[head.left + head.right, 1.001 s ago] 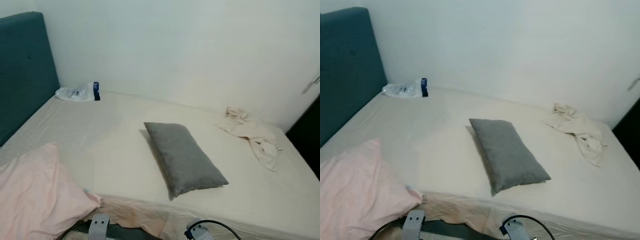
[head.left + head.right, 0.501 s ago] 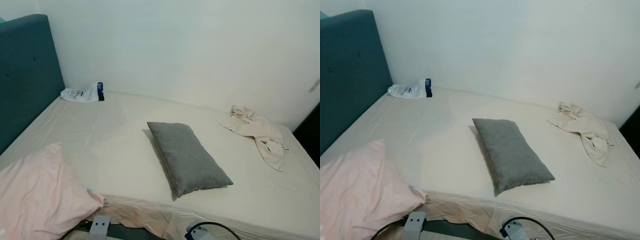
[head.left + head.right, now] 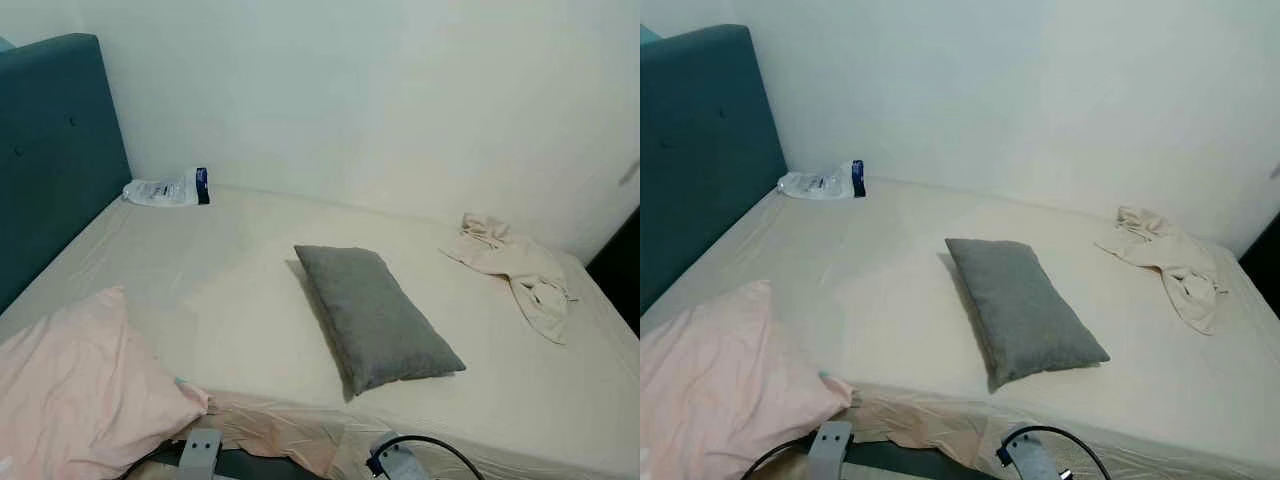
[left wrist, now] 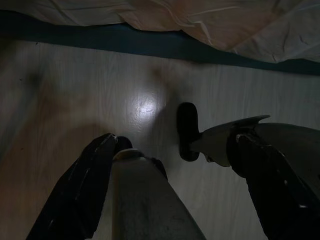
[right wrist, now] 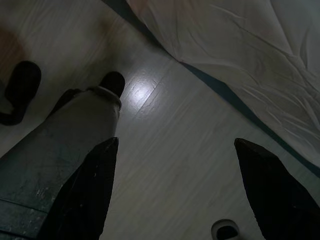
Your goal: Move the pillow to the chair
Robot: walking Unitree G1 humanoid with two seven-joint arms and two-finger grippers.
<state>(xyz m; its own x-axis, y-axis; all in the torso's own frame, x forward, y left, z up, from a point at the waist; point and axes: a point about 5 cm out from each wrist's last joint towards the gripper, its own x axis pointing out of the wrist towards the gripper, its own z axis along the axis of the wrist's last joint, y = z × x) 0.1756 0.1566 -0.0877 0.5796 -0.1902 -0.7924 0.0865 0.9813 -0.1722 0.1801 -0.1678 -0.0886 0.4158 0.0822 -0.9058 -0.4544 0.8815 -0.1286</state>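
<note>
On the bed (image 3: 240, 300), far left, a teal headboard (image 3: 50, 150) runs up the side; a clear plastic packet w/ a dark blue end (image 3: 165, 188) lies in the back corner by the wall. Near the front-left edge sits a pink pillow (image 3: 70, 390), partly over the edge. Mid-bed – the grey pillow (image 3: 375, 315), lying flat and angled, near corner pointing toward the robot, well apart from everything else. Far right, a crumpled cream cloth (image 3: 515, 270) by the wall.

Both arms hang low beside the bed. Left gripper (image 4: 175, 185) fingers spread wide, nothing between them, aimed at the wood floor (image 4: 100, 90); right gripper (image 5: 180, 190) likewise wide apart and empty over the floor, sheet edge (image 5: 240, 65) draped nearby.

Handling, as a judgement: the grey pillow looks soft, light, plump – it'll squash and sag if pinched at one corner. Prob. best to take it w/ both grippers at the two short ends, or pinch deep along the near long edge so the fabric doesn't slip. No chair visible from here.
</note>
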